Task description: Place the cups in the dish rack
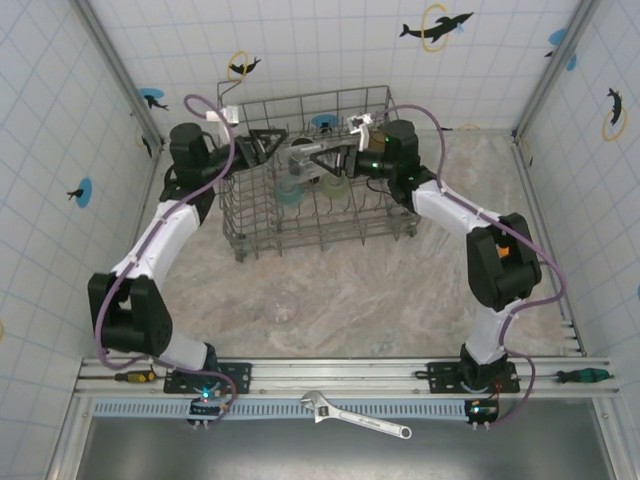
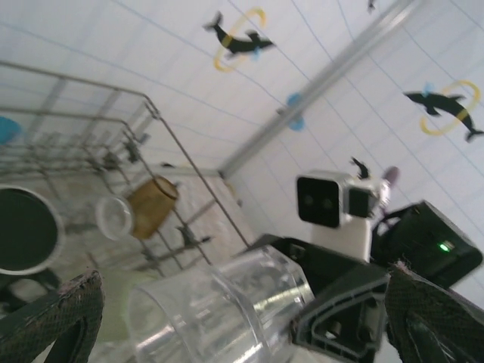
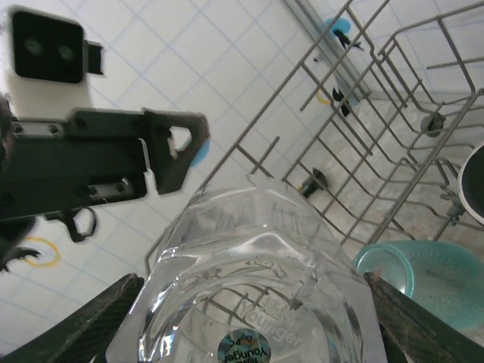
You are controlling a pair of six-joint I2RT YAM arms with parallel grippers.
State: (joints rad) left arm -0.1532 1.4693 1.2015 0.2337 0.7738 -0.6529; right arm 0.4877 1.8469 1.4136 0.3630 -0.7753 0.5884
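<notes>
I count one dish rack [image 1: 310, 238] and two pincers, the left pincer [image 2: 242, 281] and the right pincer [image 3: 253, 286]. There are three clear glasses: a large glass [image 3: 249, 242] inside the right pincer, a small glass [image 2: 113, 216] past the left pincer, and a third glass [image 1: 285, 312] well in front of both. There is also one amber tumbler [image 2: 153, 204], one black mug [image 2: 26, 231] and one teal cup [image 3: 427, 276]. I count two screwdrivers [image 1: 130, 377] [image 1: 582, 376] and one wrench [image 1: 358, 416].

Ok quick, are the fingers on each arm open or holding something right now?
Left gripper: open, fingers spread wide, holding nothing.
Right gripper: closed on the clear glass cup.
</notes>
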